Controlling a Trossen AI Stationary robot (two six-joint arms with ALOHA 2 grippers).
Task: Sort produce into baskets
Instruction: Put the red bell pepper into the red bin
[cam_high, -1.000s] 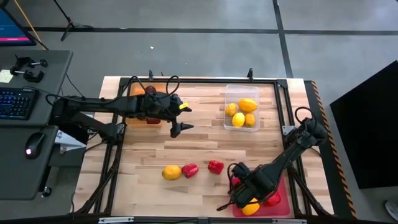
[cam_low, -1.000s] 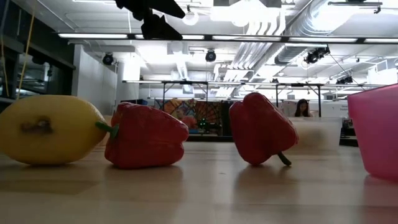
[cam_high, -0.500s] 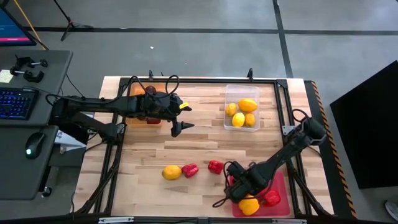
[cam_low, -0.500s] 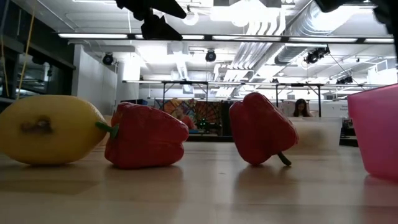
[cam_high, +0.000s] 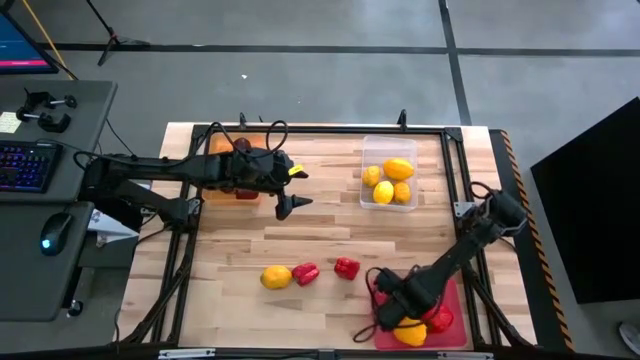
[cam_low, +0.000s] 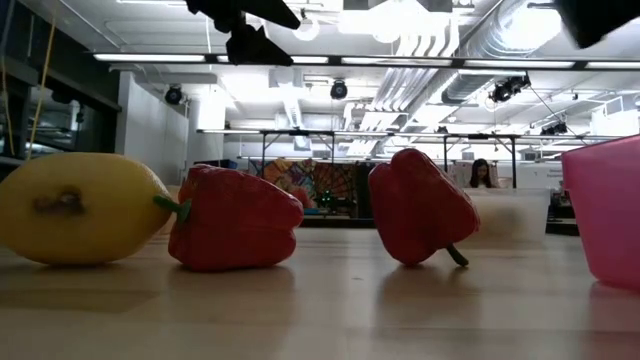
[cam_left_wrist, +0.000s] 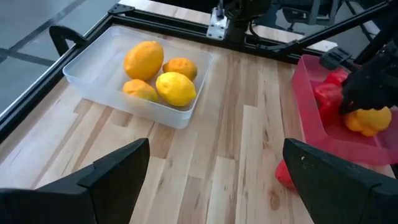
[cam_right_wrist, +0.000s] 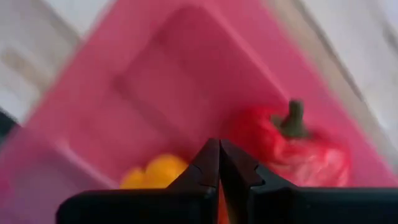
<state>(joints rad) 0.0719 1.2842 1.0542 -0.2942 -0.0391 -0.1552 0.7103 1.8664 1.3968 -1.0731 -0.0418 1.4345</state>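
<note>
High view: the right gripper (cam_high: 385, 318) hangs over the pink tray (cam_high: 455, 305), its fingers pressed together with nothing between them.

Inside the pink tray lie a yellow-orange pepper (cam_high: 408, 332) and a red pepper (cam_high: 437, 320), side by side under the right arm. Just outside the pink tray, on the wooden table (cam_high: 320, 220), a red pepper (cam_high: 346, 267), a second red pepper (cam_high: 305, 273) and a lemon (cam_high: 276, 277) sit in a row. The clear tray (cam_high: 388, 147), well apart from the pink tray, holds four yellow and orange citrus fruits (cam_high: 398, 169). The left gripper (cam_high: 288, 190) waits far from the pink tray, beside the orange tray (cam_high: 222, 146), fingers spread.
</note>
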